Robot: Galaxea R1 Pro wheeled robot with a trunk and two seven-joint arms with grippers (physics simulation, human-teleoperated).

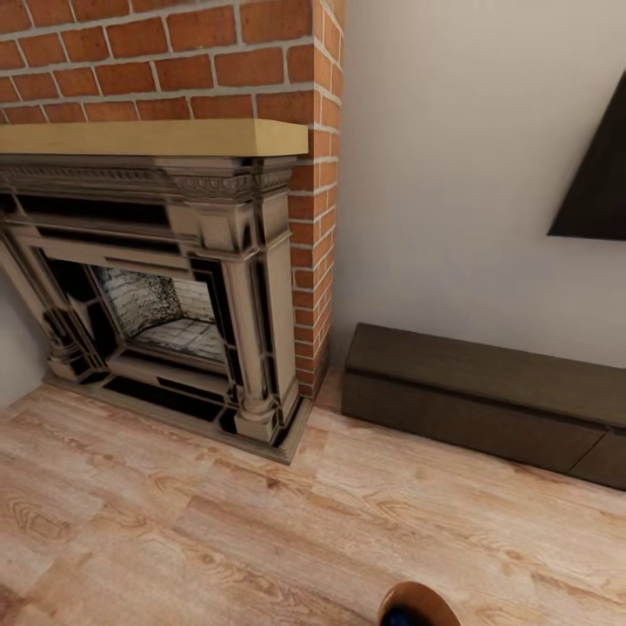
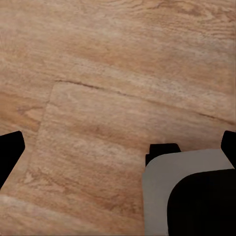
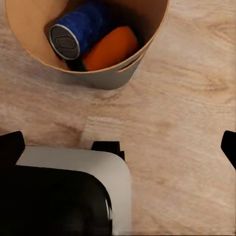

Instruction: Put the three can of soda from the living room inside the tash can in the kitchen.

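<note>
My right gripper (image 3: pixel 118 142) hangs over the wood floor (image 3: pixel 187 147) with its two dark fingertips (image 3: pixel 11 145) set wide apart at the edges of the right wrist view, nothing between them: spread and empty. Beyond them stands the tash can (image 3: pixel 110 78), grey outside and brown-orange inside, an oval slot showing near its rim. In it lie a blue can of soda (image 3: pixel 81 32), on its side with its silver top turned toward my camera, and an orange can of soda (image 3: pixel 109 49) touching it; I cannot tell whether a third lies underneath. Part of my own grey and black base (image 3: pixel 73 191) sits in the foreground of this view.

My left gripper (image 2: pixel 120 147) is likewise spread, its dark fingertips (image 2: pixel 10 152) at the two edges of the left wrist view, holding nothing, with only floor planks beneath and a corner of my grey and black body beside.

From my head, I see the bin's rim (image 1: pixel 420 606) at the lower edge of the view, a hint of blue inside it. Ahead stands the brick fireplace (image 1: pixel 165 287) with its pale wooden mantel (image 1: pixel 152 136); to its right, a low dark cabinet (image 1: pixel 487 400) runs along the white wall (image 1: pixel 452 174), with the corner of a dark screen (image 1: pixel 600 174) hanging above it.
</note>
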